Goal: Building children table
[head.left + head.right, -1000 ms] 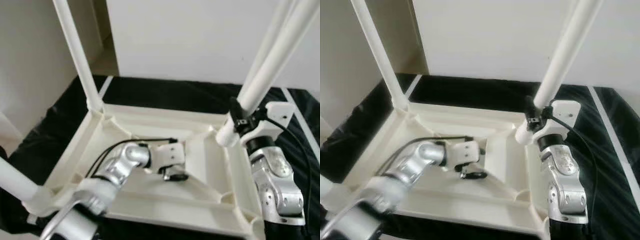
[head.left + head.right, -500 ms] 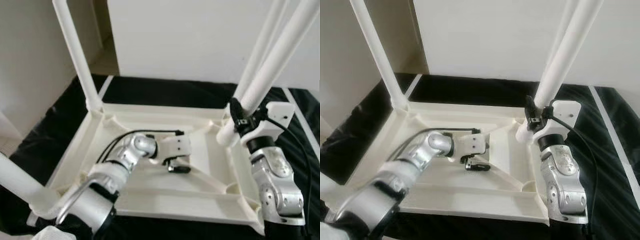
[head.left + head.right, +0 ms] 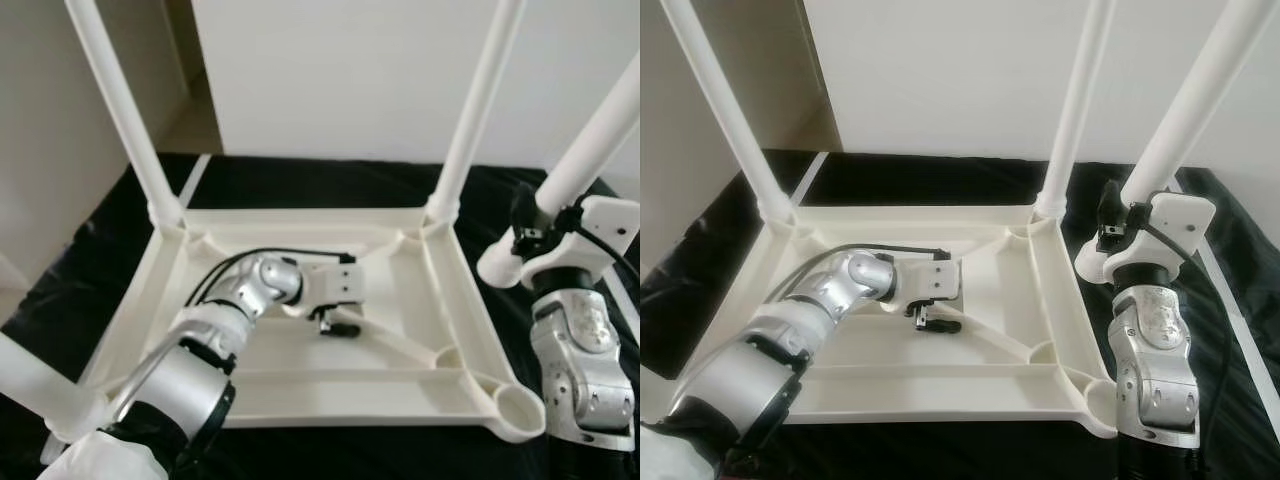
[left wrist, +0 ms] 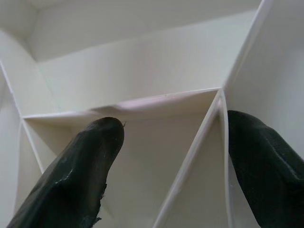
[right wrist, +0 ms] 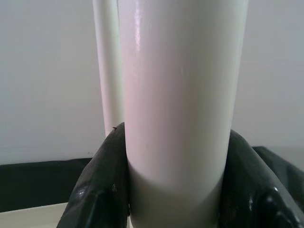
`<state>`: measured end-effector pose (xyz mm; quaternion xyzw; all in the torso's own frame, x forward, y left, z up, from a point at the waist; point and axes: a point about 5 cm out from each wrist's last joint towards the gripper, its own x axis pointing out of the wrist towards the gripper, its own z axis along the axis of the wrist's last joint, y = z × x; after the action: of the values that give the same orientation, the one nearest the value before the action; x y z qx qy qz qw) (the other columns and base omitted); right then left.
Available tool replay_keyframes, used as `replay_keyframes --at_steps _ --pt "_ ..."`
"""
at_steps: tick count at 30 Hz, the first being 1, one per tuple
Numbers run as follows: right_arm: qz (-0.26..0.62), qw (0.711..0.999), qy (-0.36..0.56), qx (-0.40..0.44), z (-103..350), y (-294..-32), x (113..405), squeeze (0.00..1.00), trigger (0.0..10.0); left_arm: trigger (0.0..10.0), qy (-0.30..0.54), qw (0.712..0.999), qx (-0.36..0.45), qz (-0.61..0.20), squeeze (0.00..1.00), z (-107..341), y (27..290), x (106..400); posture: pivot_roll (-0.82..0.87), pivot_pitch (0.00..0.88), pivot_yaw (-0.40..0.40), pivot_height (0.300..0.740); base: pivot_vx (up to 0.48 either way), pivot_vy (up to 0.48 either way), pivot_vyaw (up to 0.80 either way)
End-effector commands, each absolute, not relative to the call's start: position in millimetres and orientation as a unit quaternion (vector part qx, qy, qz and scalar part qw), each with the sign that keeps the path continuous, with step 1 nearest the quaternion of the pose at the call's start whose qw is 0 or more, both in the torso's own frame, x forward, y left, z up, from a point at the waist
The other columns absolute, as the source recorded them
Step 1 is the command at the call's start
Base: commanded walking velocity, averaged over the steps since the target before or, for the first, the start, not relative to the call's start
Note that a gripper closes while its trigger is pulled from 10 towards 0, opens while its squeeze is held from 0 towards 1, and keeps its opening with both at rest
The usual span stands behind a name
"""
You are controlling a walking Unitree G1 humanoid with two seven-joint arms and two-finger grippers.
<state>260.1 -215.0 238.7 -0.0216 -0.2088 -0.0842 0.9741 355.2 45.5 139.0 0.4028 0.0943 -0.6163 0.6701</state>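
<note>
The right gripper has its fingers clamped around a loose white table leg, held upright beside the frame's near right corner socket, which is open. The left gripper rests with fingers apart over a diagonal rib inside the upturned white table frame — not gripping anything. Two legs stand at the far corners; black cloth lies beneath, and a white wall stands behind. No writing is legible.
</note>
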Motion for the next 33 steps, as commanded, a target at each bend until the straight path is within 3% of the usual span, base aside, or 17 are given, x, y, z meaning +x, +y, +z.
replay_keyframes --at_steps 1,4,5,10,19,33 --pt "-0.086 0.973 -0.213 -0.034 244.1 -216.0 254.9 0.00 10.0 10.0 -0.025 0.842 0.386 -0.376 0.00 160.7 62.7 383.0 -0.10 0.028 0.030 0.740 0.000 0.000 0.00" --pt "-0.075 0.974 -0.210 -0.047 252.2 -215.8 250.4 0.00 10.0 10.0 -0.042 0.855 0.277 -0.436 0.00 173.2 56.5 378.8 -0.11 0.034 0.032 0.740 0.000 0.000 0.00" --pt "-0.075 0.974 -0.210 -0.047 252.2 -215.8 250.4 0.00 10.0 10.0 -0.042 0.855 0.277 -0.436 0.00 173.2 56.5 378.8 -0.11 0.034 0.032 0.740 0.000 0.000 0.00" --pt "-0.068 0.974 -0.200 -0.077 260.2 -217.8 243.1 0.00 10.0 10.0 -0.090 0.825 0.177 -0.529 0.00 189.4 47.9 366.0 -0.10 0.047 0.030 0.740 0.000 0.000 0.00" --pt "-0.110 0.978 -0.167 -0.062 257.6 -214.9 227.2 0.00 10.0 10.0 -0.109 0.827 0.144 -0.532 0.00 189.1 49.0 356.0 -0.10 0.057 0.033 0.740 0.000 0.000 0.00" --pt "-0.141 0.977 -0.145 -0.063 245.4 -209.7 225.1 0.00 10.0 10.0 -0.096 0.837 0.100 -0.530 0.00 179.5 41.3 339.8 -0.09 0.054 0.028 0.740 0.000 0.000 0.00"
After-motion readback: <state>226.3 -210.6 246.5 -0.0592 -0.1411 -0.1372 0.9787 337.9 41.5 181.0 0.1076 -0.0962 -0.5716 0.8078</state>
